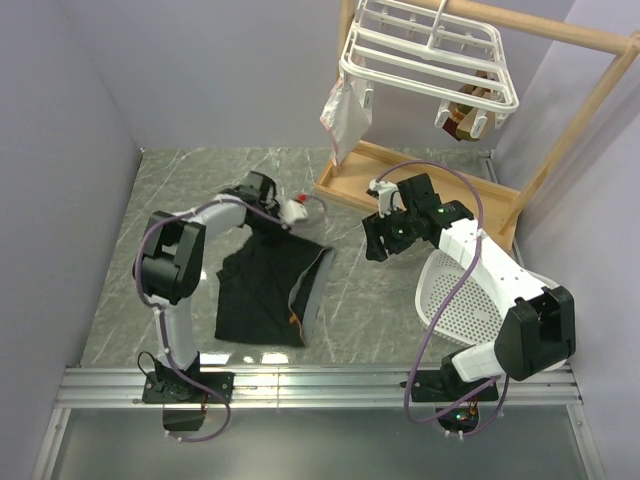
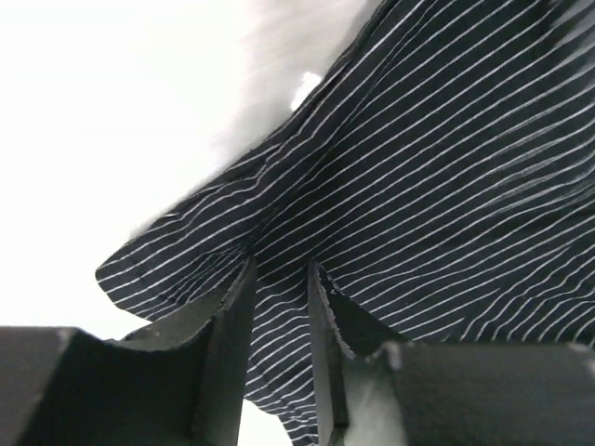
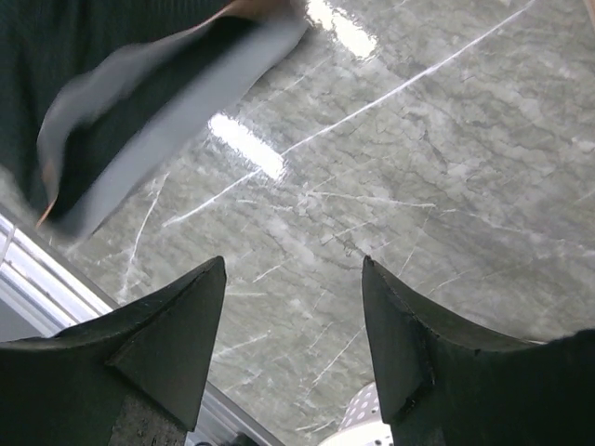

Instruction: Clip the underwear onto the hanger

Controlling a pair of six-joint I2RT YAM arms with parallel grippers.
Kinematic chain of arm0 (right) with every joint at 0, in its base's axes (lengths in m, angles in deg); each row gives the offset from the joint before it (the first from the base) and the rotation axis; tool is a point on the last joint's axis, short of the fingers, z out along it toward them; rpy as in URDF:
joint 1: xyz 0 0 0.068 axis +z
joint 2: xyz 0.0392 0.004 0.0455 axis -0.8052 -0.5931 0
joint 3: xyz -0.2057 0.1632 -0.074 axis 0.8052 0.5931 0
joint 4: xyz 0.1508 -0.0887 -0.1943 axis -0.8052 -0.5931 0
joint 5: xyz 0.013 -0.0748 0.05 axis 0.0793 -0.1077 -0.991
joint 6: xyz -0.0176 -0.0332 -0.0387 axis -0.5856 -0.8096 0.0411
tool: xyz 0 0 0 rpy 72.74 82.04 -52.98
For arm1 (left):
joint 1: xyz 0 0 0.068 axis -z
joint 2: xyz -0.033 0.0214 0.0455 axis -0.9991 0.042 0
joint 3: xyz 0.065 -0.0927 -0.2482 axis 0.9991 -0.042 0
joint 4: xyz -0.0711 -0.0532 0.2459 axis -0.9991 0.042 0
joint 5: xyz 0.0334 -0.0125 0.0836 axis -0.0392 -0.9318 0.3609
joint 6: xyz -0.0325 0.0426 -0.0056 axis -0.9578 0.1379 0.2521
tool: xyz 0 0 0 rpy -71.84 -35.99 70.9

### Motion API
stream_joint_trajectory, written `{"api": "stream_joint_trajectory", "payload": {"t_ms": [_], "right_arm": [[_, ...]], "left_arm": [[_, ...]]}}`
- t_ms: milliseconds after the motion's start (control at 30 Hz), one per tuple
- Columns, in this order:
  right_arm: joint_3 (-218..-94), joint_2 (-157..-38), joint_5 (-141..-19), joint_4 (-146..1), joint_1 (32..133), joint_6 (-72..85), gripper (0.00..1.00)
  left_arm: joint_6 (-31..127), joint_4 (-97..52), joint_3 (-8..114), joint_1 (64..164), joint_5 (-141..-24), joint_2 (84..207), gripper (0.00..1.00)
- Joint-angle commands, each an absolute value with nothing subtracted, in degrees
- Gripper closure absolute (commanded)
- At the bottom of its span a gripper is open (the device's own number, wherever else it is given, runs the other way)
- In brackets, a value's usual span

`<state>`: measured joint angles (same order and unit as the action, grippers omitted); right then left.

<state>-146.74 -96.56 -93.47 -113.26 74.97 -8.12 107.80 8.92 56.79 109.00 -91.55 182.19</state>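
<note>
A grey-green veined marble tabletop point(image 1: 370, 300), walled in by plain pale panels, carries the scene. The black soft fabric underwear point(image 1: 260, 290), finely pinstriped up close with a thin orange edge along one hem, lies spread on the marble.

The left gripper point(image 1: 268, 205) sits at the underwear's far corner. In the left wrist view its fingers stand close together with the striped cloth puckered at their tips, so it looks clenched on a fold of the underwear. The right gripper point(image 1: 375, 240) hovers over bare marble just to the right of the underwear. Its jaws are spread wide and hold nothing.

The white plastic barred hanger point(image 1: 430, 60) hangs from a light wooden frame point(image 1: 600, 90), well beyond the underwear and to its far right. A translucent whitish pouch point(image 1: 343, 115) and a small brown item point(image 1: 462, 118) dangle from its clips. A white perforated oval basket point(image 1: 460, 300) rests to the right of the underwear, under the right arm.

The step in hand appears to be the pick-up. The underwear is not clipped yet. The next move probably calls for lifting the waistband clear, having the free right gripper take the opposite edge, and carrying the cloth up to an unoccupied clip.
</note>
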Motion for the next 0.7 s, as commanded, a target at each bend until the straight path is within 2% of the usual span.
{"api": "stream_joint_trajectory", "payload": {"t_ms": [0,133,233,333,500,667], "right_arm": [[-149.3,-96.7,-95.7,-114.6,74.5,-10.5,0.32],[-150.8,-98.4,-96.6,-116.6,74.5,-11.9,0.32],[-151.2,-99.9,-97.6,-116.6,75.0,-11.8,0.34],[-151.4,-101.8,-97.7,-115.0,77.8,-10.8,0.37],[-154.4,-105.8,-93.9,-111.4,87.6,-8.5,0.48],[-162.5,-115.2,-94.3,-108.4,97.0,-5.8,0.6]], "left_arm": [[99.4,11.6,62.3,100.3,-82.0,189.7,0.67],[90.9,20.1,65.3,92.7,-84.5,191.8,0.64],[87.4,23.9,59.8,90.9,-91.0,186.9,0.51],[83.0,24.0,56.2,90.1,-96.8,178.8,0.47],[76.6,23.1,52.3,89.6,-99.5,168.3,0.46],[67.6,21.0,53.2,82.2,-102.5,165.8,0.44]]}}
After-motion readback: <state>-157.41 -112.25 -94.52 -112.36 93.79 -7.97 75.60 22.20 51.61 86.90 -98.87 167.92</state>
